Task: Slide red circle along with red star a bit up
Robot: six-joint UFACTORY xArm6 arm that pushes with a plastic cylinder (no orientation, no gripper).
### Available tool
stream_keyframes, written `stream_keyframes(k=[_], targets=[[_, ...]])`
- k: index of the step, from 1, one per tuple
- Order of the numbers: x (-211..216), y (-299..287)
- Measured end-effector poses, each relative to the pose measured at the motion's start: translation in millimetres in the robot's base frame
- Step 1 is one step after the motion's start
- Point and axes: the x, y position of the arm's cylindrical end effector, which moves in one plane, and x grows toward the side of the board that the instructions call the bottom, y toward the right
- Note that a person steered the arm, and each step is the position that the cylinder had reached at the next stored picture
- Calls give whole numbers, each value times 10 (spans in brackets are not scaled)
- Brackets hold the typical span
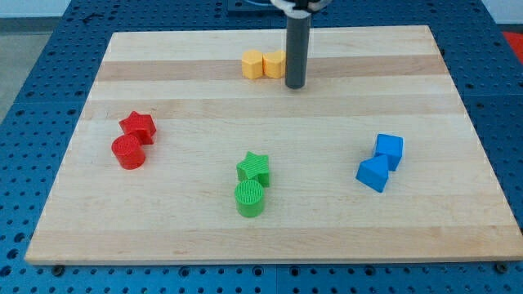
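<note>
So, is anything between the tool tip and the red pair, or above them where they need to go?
Nothing visible. My tip sits beside the yellow blocks; bare board lies between it and the red star and red circle, and above them.

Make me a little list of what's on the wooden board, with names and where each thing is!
board: wooden board on a blue perforated table
red pair: red star touching red circle just below it, at the view's left
green pair: green star above green circle, bottom middle
blue pair: two blue blocks, touching, at the view's right
yellow pair: two yellow blocks, side by side, top middle
my tip: just right of the yellow blocks, far from the red pair
</note>
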Motion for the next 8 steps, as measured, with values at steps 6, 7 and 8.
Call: stream_keyframes(k=[6,7,8], targets=[[1825,-2327],[1678,-2474],[1408,-2467]])
